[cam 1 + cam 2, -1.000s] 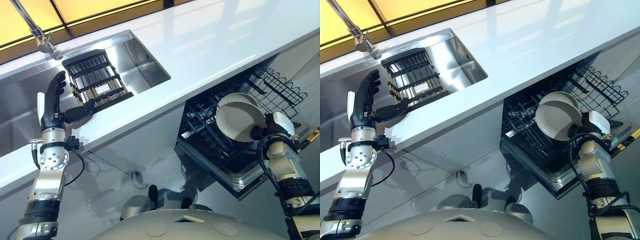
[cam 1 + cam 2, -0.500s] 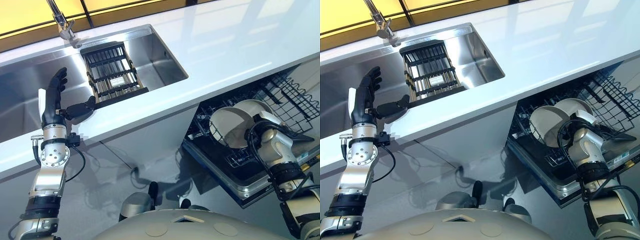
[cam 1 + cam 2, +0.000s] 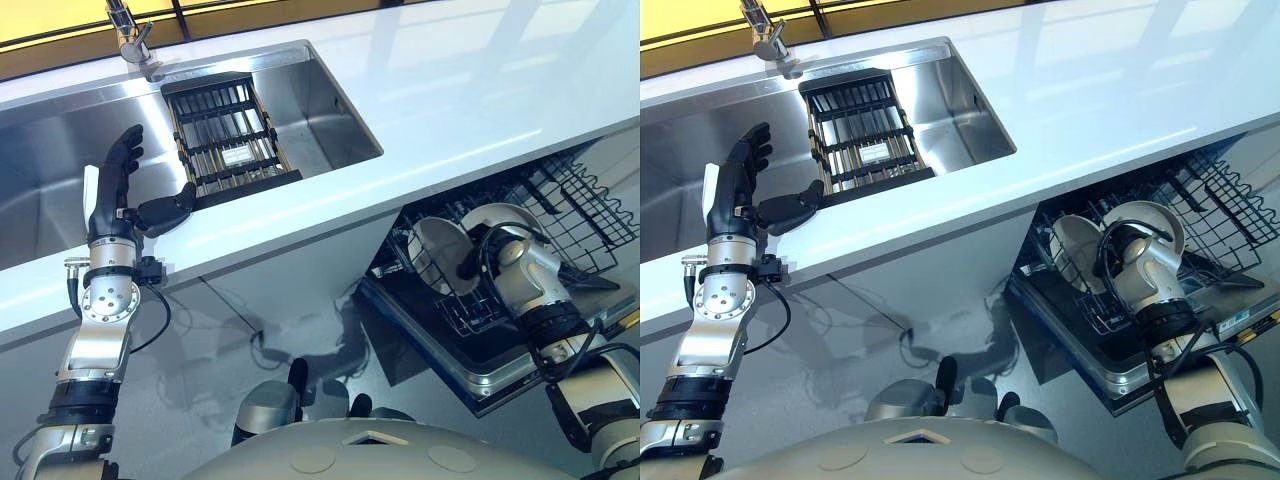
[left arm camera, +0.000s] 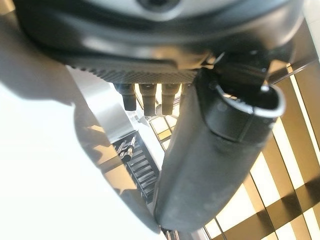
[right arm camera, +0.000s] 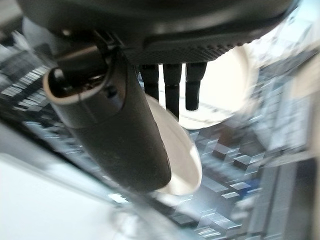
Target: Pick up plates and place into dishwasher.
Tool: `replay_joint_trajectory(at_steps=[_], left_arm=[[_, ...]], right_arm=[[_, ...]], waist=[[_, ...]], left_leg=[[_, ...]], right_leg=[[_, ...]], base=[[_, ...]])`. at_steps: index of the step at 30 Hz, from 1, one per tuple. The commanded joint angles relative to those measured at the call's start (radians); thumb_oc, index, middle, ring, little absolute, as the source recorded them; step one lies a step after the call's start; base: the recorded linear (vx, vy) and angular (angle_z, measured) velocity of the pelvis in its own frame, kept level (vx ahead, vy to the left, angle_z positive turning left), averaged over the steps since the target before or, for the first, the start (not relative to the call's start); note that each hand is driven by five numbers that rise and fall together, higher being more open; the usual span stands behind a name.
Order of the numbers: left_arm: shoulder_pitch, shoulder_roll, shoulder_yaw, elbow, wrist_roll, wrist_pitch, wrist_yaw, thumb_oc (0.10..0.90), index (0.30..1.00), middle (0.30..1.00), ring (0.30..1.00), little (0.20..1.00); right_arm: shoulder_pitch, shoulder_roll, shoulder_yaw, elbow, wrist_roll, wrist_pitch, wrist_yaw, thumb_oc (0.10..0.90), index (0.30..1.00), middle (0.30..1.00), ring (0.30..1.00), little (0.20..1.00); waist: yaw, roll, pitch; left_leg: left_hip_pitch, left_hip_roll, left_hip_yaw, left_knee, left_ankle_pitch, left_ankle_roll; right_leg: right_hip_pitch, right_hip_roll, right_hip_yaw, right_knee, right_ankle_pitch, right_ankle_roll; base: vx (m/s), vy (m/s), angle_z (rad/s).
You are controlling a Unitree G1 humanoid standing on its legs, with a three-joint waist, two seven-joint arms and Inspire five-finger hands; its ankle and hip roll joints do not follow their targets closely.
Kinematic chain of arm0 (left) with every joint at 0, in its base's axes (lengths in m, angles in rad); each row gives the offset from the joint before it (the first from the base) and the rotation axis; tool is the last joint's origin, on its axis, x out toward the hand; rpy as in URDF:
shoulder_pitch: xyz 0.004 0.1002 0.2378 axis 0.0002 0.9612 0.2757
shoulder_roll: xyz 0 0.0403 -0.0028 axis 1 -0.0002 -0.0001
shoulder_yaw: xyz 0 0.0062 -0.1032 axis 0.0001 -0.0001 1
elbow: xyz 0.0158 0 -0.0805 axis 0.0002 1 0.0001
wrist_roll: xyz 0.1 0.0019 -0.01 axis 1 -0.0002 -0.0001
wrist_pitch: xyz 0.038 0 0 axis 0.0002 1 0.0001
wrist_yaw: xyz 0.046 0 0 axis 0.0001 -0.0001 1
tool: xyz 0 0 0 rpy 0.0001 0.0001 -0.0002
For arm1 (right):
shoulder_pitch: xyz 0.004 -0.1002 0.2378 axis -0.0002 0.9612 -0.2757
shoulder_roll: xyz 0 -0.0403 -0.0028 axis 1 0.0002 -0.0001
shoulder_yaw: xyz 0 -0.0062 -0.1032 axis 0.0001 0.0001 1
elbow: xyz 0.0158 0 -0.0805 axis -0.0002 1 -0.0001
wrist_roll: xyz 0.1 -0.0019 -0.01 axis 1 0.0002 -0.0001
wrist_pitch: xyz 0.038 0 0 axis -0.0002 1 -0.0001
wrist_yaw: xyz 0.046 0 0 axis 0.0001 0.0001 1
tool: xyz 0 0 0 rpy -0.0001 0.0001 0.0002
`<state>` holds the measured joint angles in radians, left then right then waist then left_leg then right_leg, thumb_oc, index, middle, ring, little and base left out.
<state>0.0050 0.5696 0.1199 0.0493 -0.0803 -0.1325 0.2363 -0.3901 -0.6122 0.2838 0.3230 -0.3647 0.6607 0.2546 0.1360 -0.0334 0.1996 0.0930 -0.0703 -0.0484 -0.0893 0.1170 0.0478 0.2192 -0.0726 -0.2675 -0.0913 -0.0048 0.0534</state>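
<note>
Now: right hand [image 5: 120,145] fingers and thumb have let go of a white plate [image 3: 437,250] upright in the dishwasher rack [image 3: 560,200] | left hand [image 3: 120,195] raised over the sink [image 3: 330,100], fingers straight and apart, holding nothing.

Two silver-grey metal arms are built from rounded segments with black bands between them. The left forearm carries a round silver wrist disc ringed with small screws. Its left robot hand [image 3: 112,205] is dark, with black ribbed fingers [image 4: 148,96] and a white strip along its outer edge. The right robot hand [image 5: 120,145] is dark too, with a thick smooth thumb and textured palm.
</note>
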Motion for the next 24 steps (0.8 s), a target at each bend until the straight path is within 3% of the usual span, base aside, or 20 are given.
replay_joint_trajectory(at_steps=[1, 7, 10, 15, 19, 21, 24], left_arm=[[-0.063, 0.063, -0.008, -0.035, 0.020, -0.092, 0.023, 0.800, 0.900, 0.900, 0.900, 0.900], [0.019, 0.025, 0.046, -0.053, 0.036, -0.124, 0.034, 0.800, 0.900, 0.900, 0.900, 0.900], [0.043, 0.011, 0.066, -0.060, 0.044, -0.130, 0.032, 0.800, 0.900, 0.900, 0.900, 0.900], [0.077, -0.002, 0.105, -0.076, 0.041, -0.128, 0.022, 0.800, 0.900, 0.900, 0.900, 0.900], [0.080, -0.006, 0.111, -0.065, 0.040, -0.132, 0.025, 0.800, 0.900, 0.900, 0.900, 0.900], [0.077, -0.011, 0.109, -0.049, 0.043, -0.141, 0.027, 0.800, 0.900, 0.900, 0.900, 0.900], [0.077, -0.017, 0.106, -0.023, 0.046, -0.162, 0.027, 0.800, 0.900, 0.900, 0.900, 0.900]], right_arm=[[-0.056, -0.051, -0.092, -0.176, 0.087, -0.115, -0.280, 0.800, 0.900, 0.900, 0.900, 0.900], [0.192, -0.016, -0.319, -0.325, 0.251, -0.338, -0.503, 0.800, 0.900, 0.900, 0.900, 0.900], [0.261, 0.009, -0.398, -0.353, 0.279, -0.395, -0.583, 0.800, 0.900, 0.900, 0.900, 0.900], [0.357, 0.045, -0.518, -0.380, 0.276, -0.459, -0.641, 0.800, 0.900, 0.900, 0.900, 0.900], [0.391, 0.068, -0.551, -0.379, 0.370, -0.513, -0.652, 0.800, 0.900, 0.900, 0.900, 0.900], [0.395, 0.082, -0.554, -0.368, 0.480, -0.553, -0.652, 0.800, 0.900, 0.900, 0.900, 0.900], [0.405, 0.135, -0.555, -0.338, 0.659, -0.678, -0.676, 0.800, 0.900, 0.900, 0.900, 0.900]], waist=[[0.010, 0.019, -0.049], [-0.034, 0.030, -0.055], [-0.054, 0.034, -0.058], [-0.094, 0.043, -0.063], [-0.117, 0.048, -0.063], [-0.125, 0.051, -0.063], [-0.136, 0.054, -0.065]], left_leg=[[0.089, 0.001, 0.031, 0.007, -0.157, 0.002], [0.092, 0.003, 0.056, 0.004, -0.169, 0.011], [0.095, 0.007, 0.069, 0.003, -0.173, 0.011], [0.103, 0.014, 0.089, 0.002, -0.179, 0.006], [0.108, 0.018, 0.103, 0.002, -0.182, 0.001], [0.110, 0.019, 0.108, 0.002, -0.183, -0.002], [0.112, 0.022, 0.114, 0.002, -0.184, -0.006]], right_leg=[[-0.087, 0.031, 0.008, 0.166, -0.079, 0.036], [-0.094, 0.042, 0.038, 0.163, -0.079, 0.042], [-0.094, 0.047, 0.048, 0.161, -0.083, 0.043], [-0.095, 0.054, 0.066, 0.163, -0.089, 0.043], [-0.096, 0.058, 0.076, 0.163, -0.096, 0.040], [-0.094, 0.060, 0.078, 0.160, -0.097, 0.039], [-0.095, 0.061, 0.082, 0.161, -0.101, 0.038]], base=[[0.00, 0.000, 0.00], [-0.02, -0.024, -0.05], [-0.02, -0.029, -0.12], [-0.02, -0.040, -0.14], [-0.03, -0.049, -0.09], [-0.02, -0.051, -0.27], [-0.02, -0.058, -0.11]])
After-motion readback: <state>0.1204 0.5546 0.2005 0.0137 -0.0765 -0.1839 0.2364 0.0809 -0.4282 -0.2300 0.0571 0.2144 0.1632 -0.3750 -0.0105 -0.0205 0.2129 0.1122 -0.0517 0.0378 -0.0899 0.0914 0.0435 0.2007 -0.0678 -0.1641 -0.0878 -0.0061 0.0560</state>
